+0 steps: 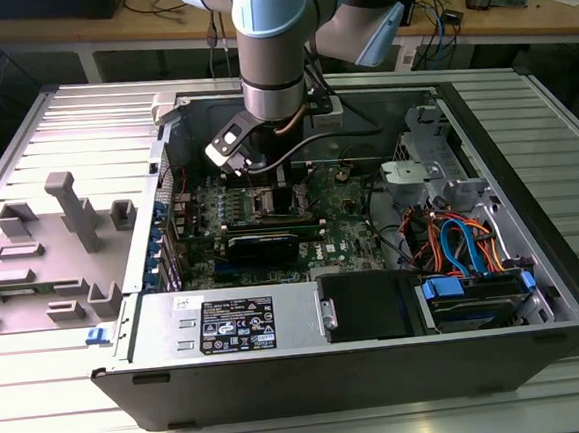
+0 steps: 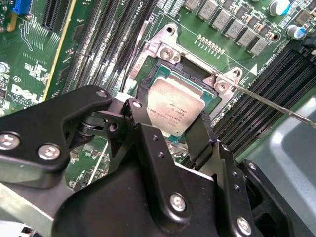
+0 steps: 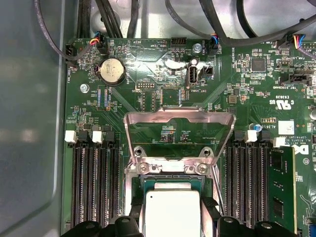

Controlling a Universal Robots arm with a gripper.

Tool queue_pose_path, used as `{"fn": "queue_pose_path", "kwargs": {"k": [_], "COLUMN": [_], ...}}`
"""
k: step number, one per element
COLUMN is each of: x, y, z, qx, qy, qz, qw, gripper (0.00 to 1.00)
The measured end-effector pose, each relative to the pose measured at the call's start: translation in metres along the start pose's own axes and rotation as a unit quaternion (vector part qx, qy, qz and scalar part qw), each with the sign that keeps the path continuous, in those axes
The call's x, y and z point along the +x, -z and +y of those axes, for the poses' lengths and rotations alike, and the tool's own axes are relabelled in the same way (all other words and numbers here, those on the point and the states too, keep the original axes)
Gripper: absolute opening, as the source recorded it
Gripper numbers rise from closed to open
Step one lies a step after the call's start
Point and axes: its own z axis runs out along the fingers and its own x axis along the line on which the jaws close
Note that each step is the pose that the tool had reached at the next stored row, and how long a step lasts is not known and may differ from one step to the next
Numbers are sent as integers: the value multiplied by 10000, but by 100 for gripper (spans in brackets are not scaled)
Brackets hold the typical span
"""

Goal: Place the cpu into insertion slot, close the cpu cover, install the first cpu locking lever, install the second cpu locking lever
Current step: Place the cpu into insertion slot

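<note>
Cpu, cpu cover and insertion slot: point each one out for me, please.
cpu point(image 2: 175, 108): second wrist view, middle of its silvery top.
cpu cover point(image 3: 143, 117): first wrist view, bar of the open frame farthest from its hinge.
insertion slot point(image 2: 159, 49): second wrist view, silvery rim at a corner.

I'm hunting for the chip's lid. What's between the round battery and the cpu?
The open cover, tipped up on its hinge, stands between the battery and the cpu, in the first wrist view.
</note>
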Motion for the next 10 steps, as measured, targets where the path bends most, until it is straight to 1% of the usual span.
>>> {"fn": "queue_pose_path", "kwargs": {"k": [10], "x": [0], "y": [-9], "z": [0], "qx": [0], "qy": [-3], "qz": [0], "qw": [10000], "gripper": [54]}}
